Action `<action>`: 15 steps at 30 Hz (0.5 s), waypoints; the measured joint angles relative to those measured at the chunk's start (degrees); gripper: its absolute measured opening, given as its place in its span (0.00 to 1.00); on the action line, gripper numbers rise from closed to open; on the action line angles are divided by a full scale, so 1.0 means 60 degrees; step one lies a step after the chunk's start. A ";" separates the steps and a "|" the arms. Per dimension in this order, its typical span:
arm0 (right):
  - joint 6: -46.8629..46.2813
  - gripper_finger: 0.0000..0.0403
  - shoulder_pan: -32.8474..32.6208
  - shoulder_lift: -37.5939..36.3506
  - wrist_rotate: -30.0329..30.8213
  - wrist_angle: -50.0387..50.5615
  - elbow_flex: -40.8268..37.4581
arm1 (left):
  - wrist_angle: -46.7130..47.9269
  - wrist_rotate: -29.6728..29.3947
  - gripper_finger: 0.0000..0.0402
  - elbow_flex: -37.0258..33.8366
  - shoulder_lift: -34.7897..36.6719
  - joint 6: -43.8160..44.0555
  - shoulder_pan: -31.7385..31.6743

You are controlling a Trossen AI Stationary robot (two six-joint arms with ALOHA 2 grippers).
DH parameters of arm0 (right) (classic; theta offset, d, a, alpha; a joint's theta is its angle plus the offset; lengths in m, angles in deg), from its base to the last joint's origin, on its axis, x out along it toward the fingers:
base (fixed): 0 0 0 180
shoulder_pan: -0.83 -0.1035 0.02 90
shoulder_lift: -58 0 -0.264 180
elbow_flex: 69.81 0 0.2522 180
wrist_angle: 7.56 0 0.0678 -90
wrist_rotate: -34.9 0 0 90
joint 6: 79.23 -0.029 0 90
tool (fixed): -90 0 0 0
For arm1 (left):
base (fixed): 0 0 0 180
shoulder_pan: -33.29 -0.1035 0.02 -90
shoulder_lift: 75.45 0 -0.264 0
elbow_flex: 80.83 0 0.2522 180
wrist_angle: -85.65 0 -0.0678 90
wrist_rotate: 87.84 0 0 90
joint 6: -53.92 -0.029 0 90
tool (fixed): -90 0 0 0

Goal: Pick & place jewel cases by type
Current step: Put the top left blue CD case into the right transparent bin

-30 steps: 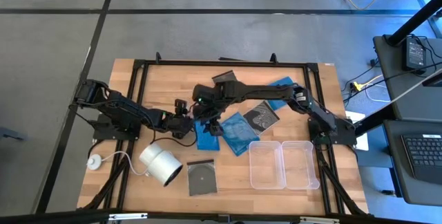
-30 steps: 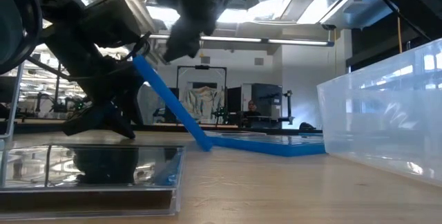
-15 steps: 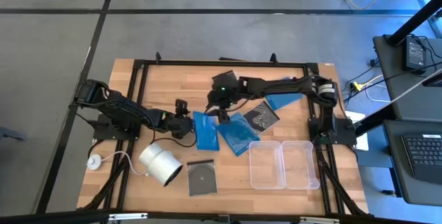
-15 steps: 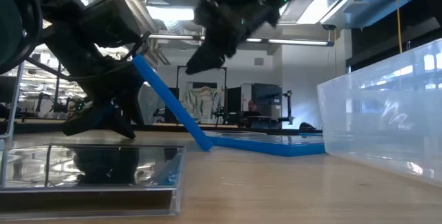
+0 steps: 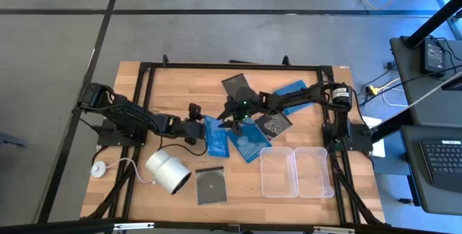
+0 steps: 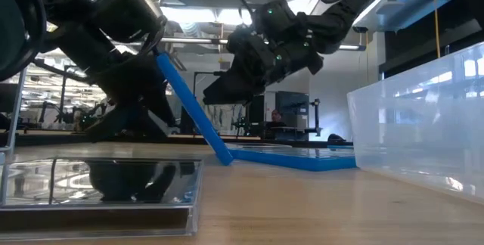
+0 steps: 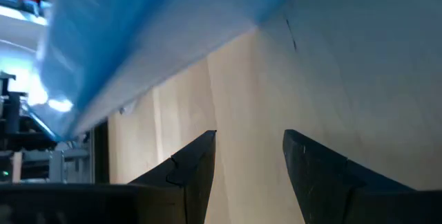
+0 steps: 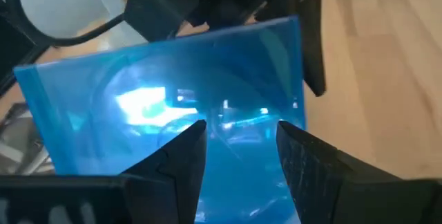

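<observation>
Grey floor (image 5: 58,39) with dark seams, ceiling strip lights (image 6: 302,46) beyond

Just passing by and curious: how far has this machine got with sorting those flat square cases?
Little looks sorted: both clear trays look empty. In hand: the left gripper props one blue case up on its edge, its lower edge on the table, and the right gripper, fingers apart, hangs just above it. Left to do: the other blue cases and the dark disc cases lie scattered on the table.
</observation>
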 joint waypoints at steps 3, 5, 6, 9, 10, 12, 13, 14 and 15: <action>-0.0095 0.44 -0.0158 0.0000 0.0012 0.0198 0.0000 | -0.0331 -0.0004 0.42 0.0004 0.0000 -0.0079 0.0000; 0.0119 0.44 -0.0279 0.0000 0.0015 0.0240 0.0000 | -0.0492 -0.0004 0.42 0.0004 0.0000 -0.0083 0.0000; 0.0222 0.44 -0.0316 0.0000 0.0039 0.0222 0.0000 | -0.0617 -0.0007 0.42 0.0004 0.0000 -0.0095 0.0000; 0.0537 0.44 -0.0438 0.0000 0.0484 0.0372 0.0000 | -0.0907 -0.0012 0.42 0.0004 0.0000 -0.0343 0.0000; 0.0605 0.44 -0.0453 0.0000 0.0636 0.0403 0.0000 | -0.1011 -0.0020 0.42 0.0004 0.0000 -0.0452 0.0000; 0.0714 0.44 -0.0476 0.0000 0.0904 0.0408 0.0000 | -0.1325 -0.0083 0.42 0.0004 0.0000 -0.0671 0.0000; 0.0803 0.44 -0.0474 0.0000 0.1004 0.0436 0.0000 | -0.1472 -0.0084 0.42 0.0007 0.0000 -0.0786 0.0000; 0.0837 0.44 -0.0473 0.0000 0.1020 0.0487 0.0000 | -0.1629 -0.0087 0.42 0.0007 0.0000 -0.0940 0.0000; 0.0837 0.44 -0.0471 0.0000 0.1020 0.0510 0.0000 | -0.1810 -0.0087 0.42 0.0007 0.0000 -0.1076 0.0000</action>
